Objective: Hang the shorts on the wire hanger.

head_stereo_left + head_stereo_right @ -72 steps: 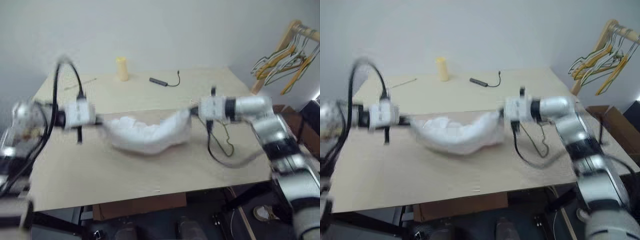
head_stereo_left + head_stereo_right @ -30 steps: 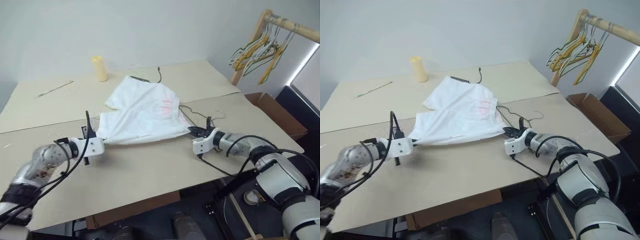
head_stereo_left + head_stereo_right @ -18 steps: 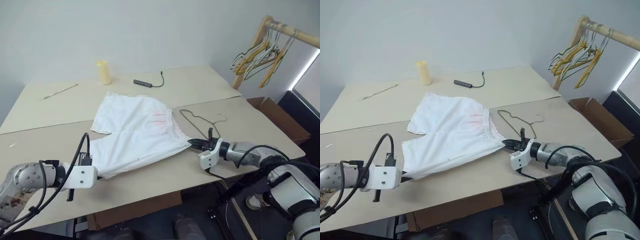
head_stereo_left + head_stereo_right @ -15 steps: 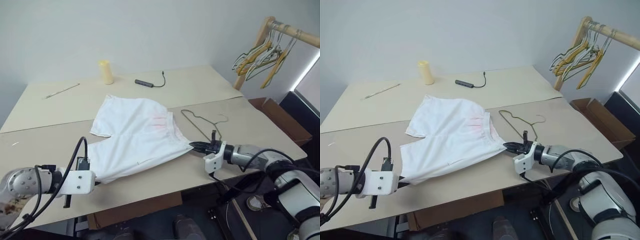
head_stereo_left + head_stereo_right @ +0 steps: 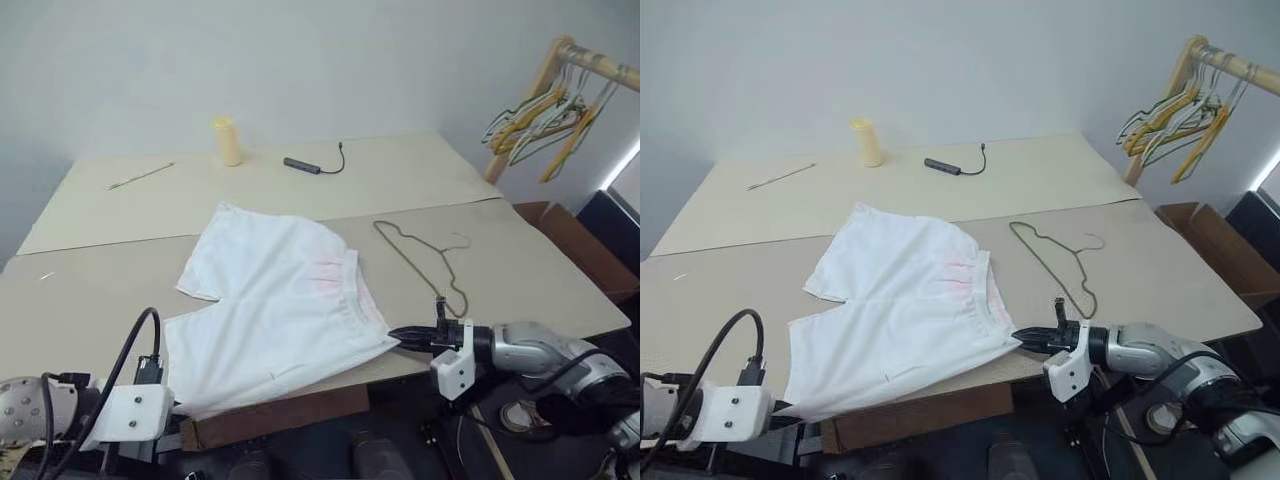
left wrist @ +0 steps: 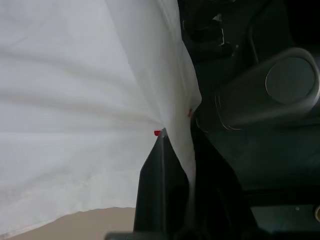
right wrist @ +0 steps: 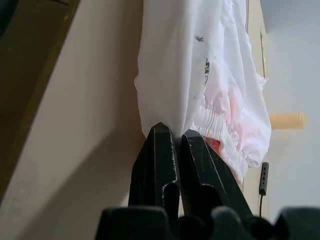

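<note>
Lying flat on the beige table [image 5: 520, 270], the white thin-fabric shorts [image 5: 280, 310] reach its near edge, one hem corner hanging just past it. The left pincer [image 6: 172, 145] is clamped on that hem corner beside a tiny red mark, below the near edge. The right pincer [image 5: 395, 336] is clamped on the gathered waistband end at the near edge. The thin dark wire hanger [image 5: 425, 260] lies just beside the shorts, toward the table's right edge.

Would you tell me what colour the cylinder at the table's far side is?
The cylinder is pale yellow, and the left eye view shows it best.
</note>
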Controlling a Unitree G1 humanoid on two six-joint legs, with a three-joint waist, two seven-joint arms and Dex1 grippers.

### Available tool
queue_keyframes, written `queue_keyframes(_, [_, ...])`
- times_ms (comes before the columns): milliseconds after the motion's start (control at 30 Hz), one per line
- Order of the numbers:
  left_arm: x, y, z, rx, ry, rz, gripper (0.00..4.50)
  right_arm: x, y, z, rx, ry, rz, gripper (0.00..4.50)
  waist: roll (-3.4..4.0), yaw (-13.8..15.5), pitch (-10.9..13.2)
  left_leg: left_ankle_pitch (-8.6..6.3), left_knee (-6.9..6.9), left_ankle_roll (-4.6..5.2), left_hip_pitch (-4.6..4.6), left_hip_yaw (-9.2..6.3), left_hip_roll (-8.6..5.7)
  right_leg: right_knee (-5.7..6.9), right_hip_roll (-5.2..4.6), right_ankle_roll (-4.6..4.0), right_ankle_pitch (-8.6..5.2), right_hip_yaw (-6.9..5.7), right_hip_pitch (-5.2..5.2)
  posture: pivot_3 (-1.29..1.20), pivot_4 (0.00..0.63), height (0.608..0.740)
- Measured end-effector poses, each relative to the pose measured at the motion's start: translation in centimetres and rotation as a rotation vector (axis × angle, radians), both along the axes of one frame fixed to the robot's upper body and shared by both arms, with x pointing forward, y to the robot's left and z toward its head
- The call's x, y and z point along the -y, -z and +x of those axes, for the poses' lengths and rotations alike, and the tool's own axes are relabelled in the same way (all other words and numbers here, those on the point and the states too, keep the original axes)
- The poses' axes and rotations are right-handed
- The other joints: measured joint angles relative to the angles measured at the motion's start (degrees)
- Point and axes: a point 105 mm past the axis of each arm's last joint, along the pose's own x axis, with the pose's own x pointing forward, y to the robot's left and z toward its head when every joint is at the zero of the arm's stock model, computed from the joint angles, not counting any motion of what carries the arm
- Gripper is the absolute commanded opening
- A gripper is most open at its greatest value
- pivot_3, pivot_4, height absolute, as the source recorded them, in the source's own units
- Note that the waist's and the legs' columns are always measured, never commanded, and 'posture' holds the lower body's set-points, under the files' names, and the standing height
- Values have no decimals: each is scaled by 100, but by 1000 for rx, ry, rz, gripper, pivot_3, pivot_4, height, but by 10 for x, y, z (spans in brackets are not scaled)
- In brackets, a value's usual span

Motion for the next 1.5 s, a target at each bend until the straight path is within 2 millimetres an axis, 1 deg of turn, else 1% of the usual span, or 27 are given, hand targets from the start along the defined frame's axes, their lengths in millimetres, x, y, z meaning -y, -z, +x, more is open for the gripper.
queue_keyframes(67, [2,0,-1,1,4,-3,0,-1,1,-6,-21,-9,-7,15,1,70,2,0,0,0,0,2,1,-1,0,-1,-1,0,-2,-103,86,740])
queue_keyframes(167, [2,0,-1,-3,8,0,748,2,1,-16,-66,-18,-32,954,4,146,6,-6,0,1,-2,12,2,-2,-3,-6,-6,-1,-5,-108,82,740])
queue_keyframes(267, [1,-1,-1,-10,16,1,1655,2,-1,-24,-99,-36,-40,1926,4,182,7,-7,0,1,-4,15,3,-2,-4,-7,-8,-3,-7,-109,78,740])
queue_keyframes(333, [0,-1,-3,-36,26,-3,2288,6,-1,-35,-153,-46,-64,2611,5,219,7,-13,0,-1,-6,17,3,-3,-7,-9,-13,-4,-10,-109,78,740])
queue_keyframes(400, [-4,-4,-5,-50,25,-14,2871,10,0,-42,-187,-46,-83,3268,5,257,7,-16,0,-3,-5,20,4,-3,-8,-12,-17,-7,-16,-105,73,740])
queue_keyframes(467, [-7,-11,-1,-37,32,-28,3568,16,-5,-44,-223,-17,-79,4022,5,271,8,-17,0,-4,-6,22,4,-4,-10,-10,-19,-7,-23,-101,69,740])
queue_keyframes(500, [-8,-16,3,-20,33,-41,3893,19,-9,-42,-237,9,-70,4377,6,278,8,-19,0,-7,-4,22,4,-4,-11,-10,-19,-8,-26,-101,69,740])
queue_keyframes(533, [-8,-21,6,-5,31,-63,4182,22,-13,-39,-248,38,-57,4500,6,281,8,-28,0,-21,-4,22,4,-3,-11,-9,-19,-9,-28,-101,69,740])
queue_keyframes(567, [-7,-30,12,17,30,-105,4182,28,-21,-30,-266,102,-33,4500,6,283,8,-42,1,-46,-3,21,4,-4,-11,-9,-19,-10,-31,-101,63,740])
queue_keyframes(667, [-4,-52,24,55,6,-210,4182,45,-44,-5,-304,283,73,4500,2,280,8,-42,1,-46,-5,21,3,-4,-10,-8,-19,-11,-9,-103,58,740])
queue_keyframes(733, [-2,-65,32,78,-16,-277,4182,57,-57,11,-333,402,154,4500,2,280,8,-40,2,-42,-17,21,2,-3,-7,-7,-18,-13,-13,-103,58,740])
queue_keyframes(767, [1,-74,37,89,-30,-333,4182,63,-65,21,-361,472,227,4500,1,279,8,-32,2,-28,-18,22,1,-4,-2,-7,-18,-15,-12,-112,51,740])
queue_keyframes(833, [6,-89,46,104,-57,-429,4182,74,-73,38,-396,583,321,4500,2,273,8,-21,3,-10,-25,23,-1,-5,2,-5,-16,-14,-15,-119,48,740])
queue_keyframes(867, [9,-98,50,114,-66,-482,4182,83,-75,46,-409,658,353,4500,2,271,8,-21,2,-10,-30,24,-2,-5,2,-5,-15,-14,-22,-119,48,740])
queue_keyframes(933, [15,-108,56,124,-87,-566,4182,99,-69,63,-434,814,385,4500,3,265,7,-24,3,-11,-32,29,-4,-4,2,11,1,-14,-23,-124,46,740])
queue_keyframes(967, [19,-113,60,134,-94,-603,4182,110,-62,72,-455,920,393,4500,3,263,6,-24,3,-11,-42,31,-5,-5,2,8,11,-13,-33,-124,46,740])
queue_keyframes(1033, [24,-114,66,129,-120,-651,4182,126,-42,80,-519,1096,369,4500,9,257,3,-24,2,-12,-53,34,-7,-4,9,-1,22,-10,-43,-127,41,740])
queue_keyframes(1100, [32,-114,72,131,-132,-686,4182,136,-23,87,-586,1247,351,4500,10,246,2,-27,3,-15,-66,34,-5,-3,20,1,24,-4,-55,-127,41,740])
queue_keyframes(1167, [39,-114,75,129,-132,-700,4182,143,-10,90,-635,1355,325,4500,15,243,-1,-26,4,-14,-101,31,-6,2,27,2,27,3,-92,-120,36,740])
queue_keyframes(1233, [43,-114,78,131,-135,-714,4182,146,-11,94,-669,1403,334,4500,23,237,-6,-26,5,-14,-104,29,-5,-1,33,3,28,3,-93,-119,35,740])
queue_keyframes(1300, [49,-115,81,142,-125,-739,4218,150,-11,96,-720,1454,331,4133,22,240,-6,-26,7,-14,-106,27,-4,-3,35,4,29,1,-91,-114,34,740])
queue_keyframes(1367, [52,-113,82,135,-126,-750,4218,150,-9,96,-754,1473,314,3591,19,242,-10,-26,8,-14,-106,27,-4,-3,37,5,30,0,-89,-110,34,740])
queue_keyframes(1467, [54,-112,83,133,-133,-755,4218,148,-6,94,-805,1475,300,2576,14,256,-17,-26,10,-14,-106,26,-4,-4,37,5,30,-2,-86,-109,35,740])
queue_keyframes(1500, [54,-113,83,136,-133,-757,4218,148,-5,93,-821,1471,296,2178,12,266,-20,-26,10,-14,-106,25,-4,-5,36,6,30,-4,-85,-110,36,740])
